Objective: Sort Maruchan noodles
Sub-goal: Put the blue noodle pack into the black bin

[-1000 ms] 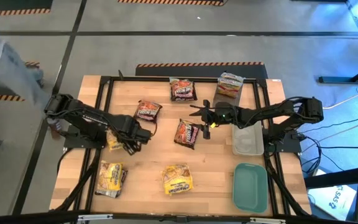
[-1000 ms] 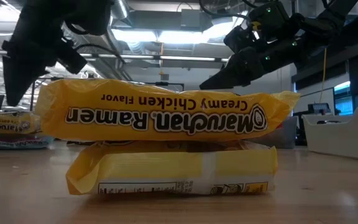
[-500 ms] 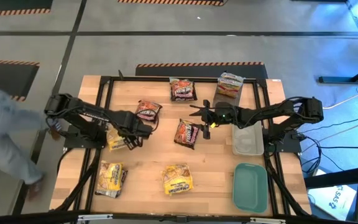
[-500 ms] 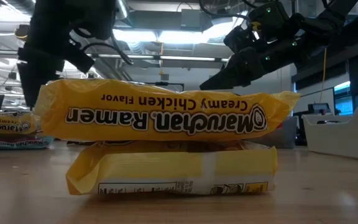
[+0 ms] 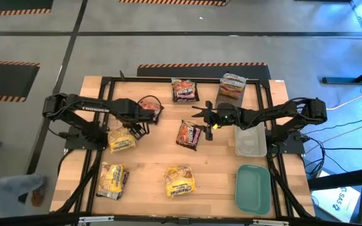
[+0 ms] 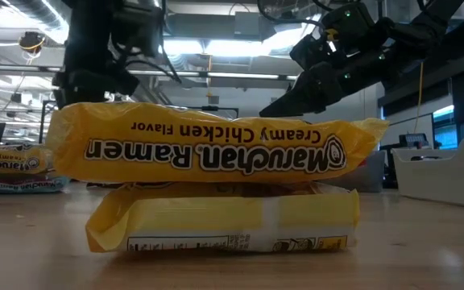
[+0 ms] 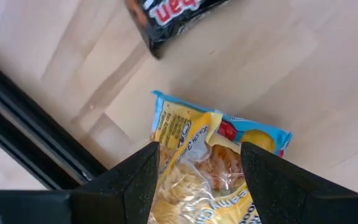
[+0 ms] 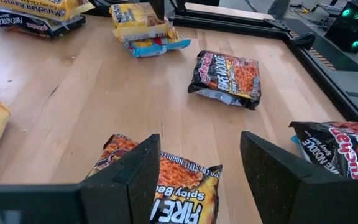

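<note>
I am seeing the left gripper hanging at about nine o'clock on the table, its jaws standing apart with nothing between them, over the yellow packet lying just below it. A dark red packet is lying just beside that gripper toward twelve o'clock, though the arm is hiding part of it, so I cannot tell whether they touch. Two more yellow stacks are lying at seven o'clock and six o'clock. Near the centre, a spicy beef packet is lying flat, and the right gripper is hovering over it, jaws open and empty. Another dark packet is sitting at twelve o'clock, and a silvery-pink stack at one o'clock.
</note>
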